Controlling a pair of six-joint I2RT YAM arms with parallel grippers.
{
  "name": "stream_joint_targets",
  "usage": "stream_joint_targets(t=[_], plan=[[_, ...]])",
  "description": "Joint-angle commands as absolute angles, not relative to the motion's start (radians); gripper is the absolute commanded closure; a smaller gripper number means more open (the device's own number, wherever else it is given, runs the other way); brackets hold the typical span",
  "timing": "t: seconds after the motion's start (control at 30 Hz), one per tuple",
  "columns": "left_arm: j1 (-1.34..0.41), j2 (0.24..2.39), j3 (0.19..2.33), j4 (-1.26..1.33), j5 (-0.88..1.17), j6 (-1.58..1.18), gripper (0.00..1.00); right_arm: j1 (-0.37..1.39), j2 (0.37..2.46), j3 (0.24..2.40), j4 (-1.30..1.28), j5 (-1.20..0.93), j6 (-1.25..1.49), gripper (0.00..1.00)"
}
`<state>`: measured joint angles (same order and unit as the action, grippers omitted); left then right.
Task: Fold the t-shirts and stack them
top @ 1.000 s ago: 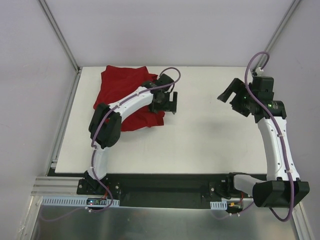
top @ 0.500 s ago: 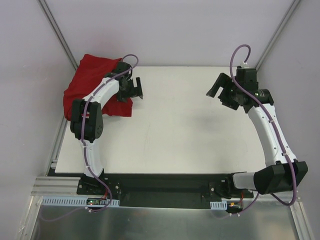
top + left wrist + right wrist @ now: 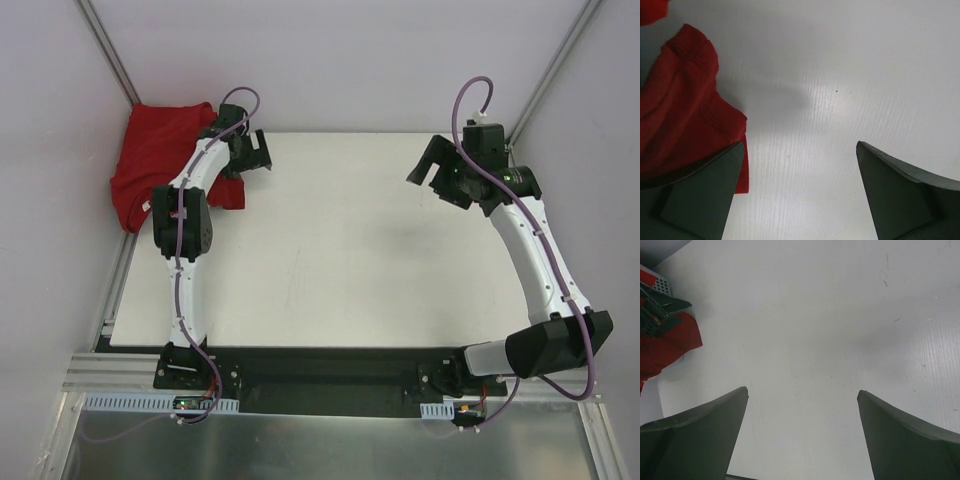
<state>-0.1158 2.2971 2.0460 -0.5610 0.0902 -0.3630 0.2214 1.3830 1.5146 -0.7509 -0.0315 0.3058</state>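
Note:
A deep-red t-shirt (image 3: pixel 160 165) lies bunched in the far left corner, part of it over the table's left edge. In the left wrist view its edge (image 3: pixel 685 115) lies under and beside my left finger (image 3: pixel 705 190). My left gripper (image 3: pixel 254 152) (image 3: pixel 800 145) is open and empty, just right of the shirt, over bare table. My right gripper (image 3: pixel 428 175) (image 3: pixel 802 390) is open and empty, raised over the back right of the table. The right wrist view shows the shirt (image 3: pixel 665 345) far off at the left. No blue shirt is in view.
The white table (image 3: pixel 330 250) is boxed in by grey walls with metal frame posts (image 3: pixel 110 65) at the back corners. The left arm's links (image 3: pixel 180 220) stretch along the table's left side, next to the shirt.
The left arm swung left and back, and the red shirt went with it from the back left of the table into the far left corner. The right gripper shifted slightly left and back.

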Motion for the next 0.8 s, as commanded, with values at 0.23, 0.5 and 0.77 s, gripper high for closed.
stream_joint_targets(t=[0.23,0.5,0.77], plan=[[-0.169,2.104,1.945,-0.563,0.143,-0.275,0.05,0.233,1.315,1.545,-0.767,-0.008,0.278,0.04],[-0.411,1.774,1.757,-0.561,0.035,-0.38,0.04,0.236,1.33,1.523,-0.599,-0.033,0.235,0.04],[-0.428,1.537,1.436,-0.548,0.003,-0.557,0.03,0.339,1.517,1.555,-0.489,-0.127,0.281,0.04]])
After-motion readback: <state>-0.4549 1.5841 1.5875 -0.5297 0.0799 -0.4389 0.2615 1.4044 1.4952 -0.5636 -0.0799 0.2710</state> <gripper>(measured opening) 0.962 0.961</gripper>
